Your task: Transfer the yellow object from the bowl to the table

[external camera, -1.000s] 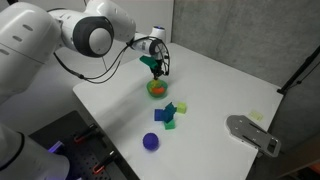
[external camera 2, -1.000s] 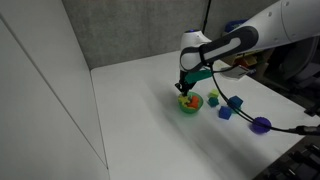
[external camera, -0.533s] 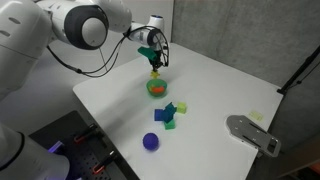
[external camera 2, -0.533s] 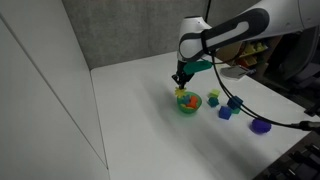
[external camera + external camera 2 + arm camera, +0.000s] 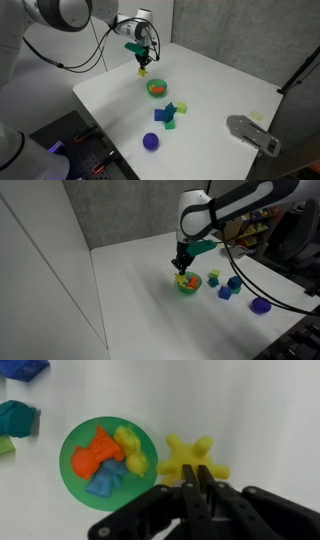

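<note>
My gripper [image 5: 193,478] is shut on a spiky yellow object [image 5: 192,458] and holds it over the white table [image 5: 270,420], just beside the green bowl [image 5: 72,485]. The bowl holds an orange piece [image 5: 92,457], a blue piece [image 5: 106,482] and another yellow piece [image 5: 131,452]. In one exterior view the gripper [image 5: 143,64] [image 5: 181,264] hangs above the table, a little away from the bowl [image 5: 157,87] [image 5: 188,283], with the yellow object [image 5: 144,69] at its fingertips.
Green and blue blocks [image 5: 170,112] [image 5: 225,287] lie near the bowl. A purple ball [image 5: 151,142] [image 5: 260,305] sits toward the table edge. A grey device [image 5: 253,134] lies at one side of the table [image 5: 230,90].
My gripper has risen out of the bowl with the yellow object and moved sideways away from the bowl, over bare table.
</note>
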Action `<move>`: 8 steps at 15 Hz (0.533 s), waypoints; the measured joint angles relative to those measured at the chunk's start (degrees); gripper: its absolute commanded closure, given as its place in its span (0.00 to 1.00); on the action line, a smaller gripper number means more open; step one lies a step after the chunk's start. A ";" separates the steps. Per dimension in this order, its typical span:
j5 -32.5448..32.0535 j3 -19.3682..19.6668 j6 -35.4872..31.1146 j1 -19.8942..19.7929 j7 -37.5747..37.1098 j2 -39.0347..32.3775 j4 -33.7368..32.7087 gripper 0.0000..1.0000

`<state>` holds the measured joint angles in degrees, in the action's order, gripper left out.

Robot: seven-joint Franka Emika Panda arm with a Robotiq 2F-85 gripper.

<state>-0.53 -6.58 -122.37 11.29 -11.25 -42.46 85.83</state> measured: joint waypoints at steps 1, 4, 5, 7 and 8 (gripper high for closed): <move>0.00 -0.33 -0.13 0.07 0.72 1.03 2.20 0.94; 0.00 -0.88 -1.75 0.28 2.92 3.63 8.88 0.94; 0.00 -1.01 -2.55 0.28 3.51 4.32 11.07 0.94; 0.00 -1.09 -4.23 0.28 4.33 5.44 14.94 0.94; 0.00 -1.09 -4.93 0.28 4.66 5.79 16.62 0.93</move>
<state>-0.53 -7.67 -127.30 11.57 -6.59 -36.67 102.45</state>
